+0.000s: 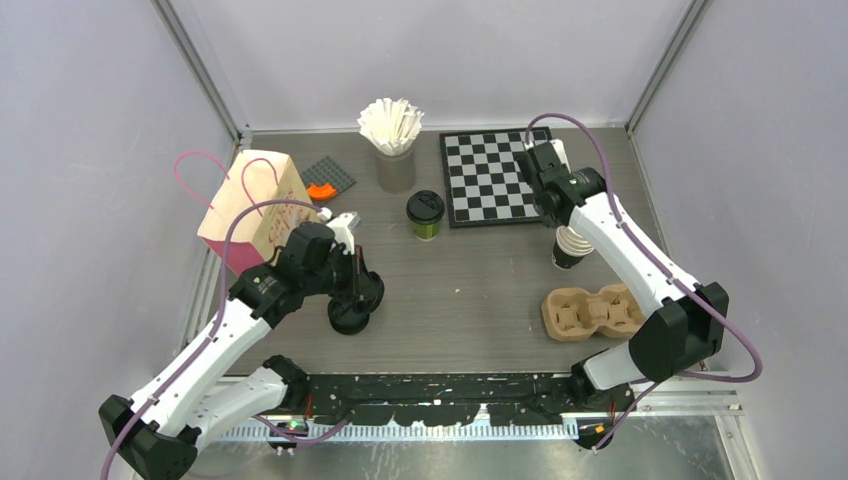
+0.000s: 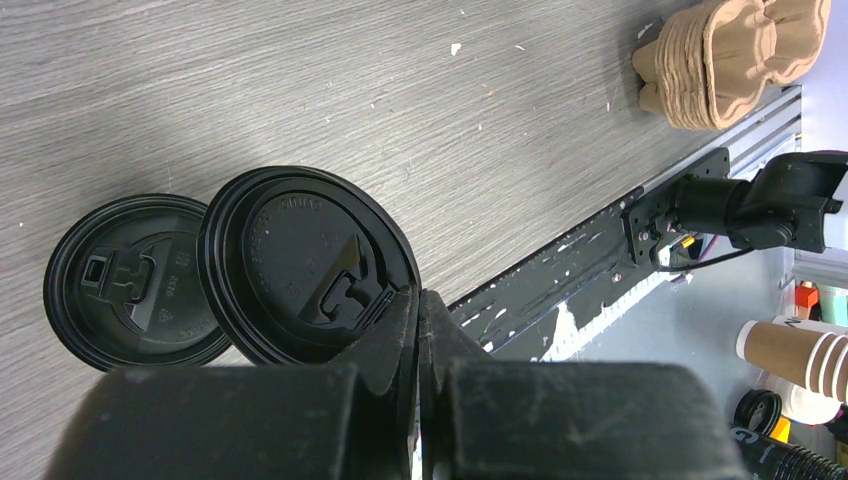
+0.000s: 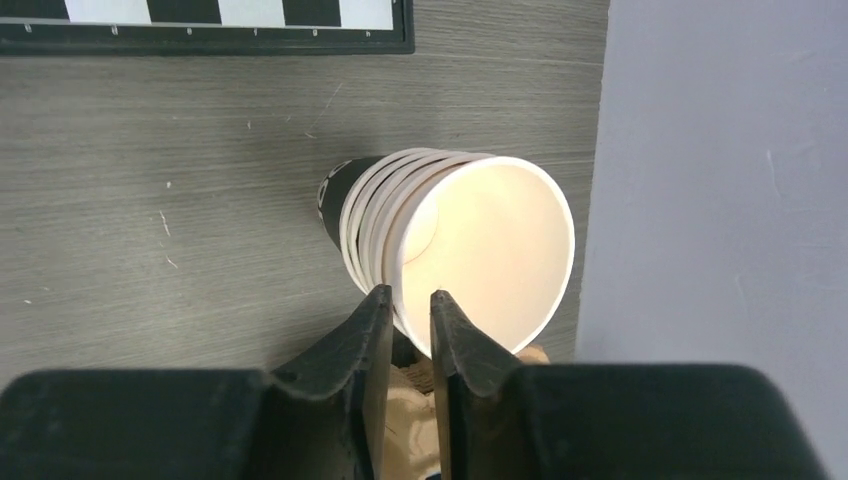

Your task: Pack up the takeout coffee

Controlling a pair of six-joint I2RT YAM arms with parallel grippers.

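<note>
Couldn't read any text in any of the views. The black lid (image 2: 300, 262) and the second lid (image 2: 135, 280) beside it had raised lettering, too faint for me to make out. The paper bag (image 1: 255, 203) carried pink print, too small from the top camera. The stack of paper cups (image 3: 455, 250) showed a sliver of white marking on its dark wall, which I couldn't read.
</note>
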